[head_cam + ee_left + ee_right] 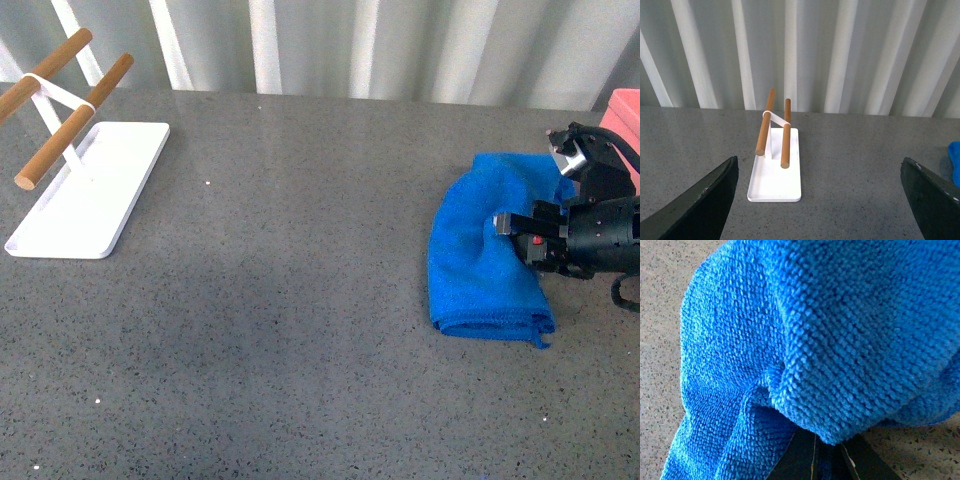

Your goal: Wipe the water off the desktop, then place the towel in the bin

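Right gripper [512, 228] clenched on blue towel [480, 255], cloth bunched over fingertips.
Bin [624, 112] near, behind the fingers; past towel's hemmed edge, wide desktop [300, 300] ahead of fingertips. Left gripper [818, 172] spread apart.

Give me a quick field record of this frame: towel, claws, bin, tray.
towel: blue, bunched, lying on the desk, right side
right claw: shut on a fold of the towel
left claw: open, holding nothing
bin: pink, far right edge, mostly cut off
tray: white, far left, wooden rods on its stand
water: no puddle visible
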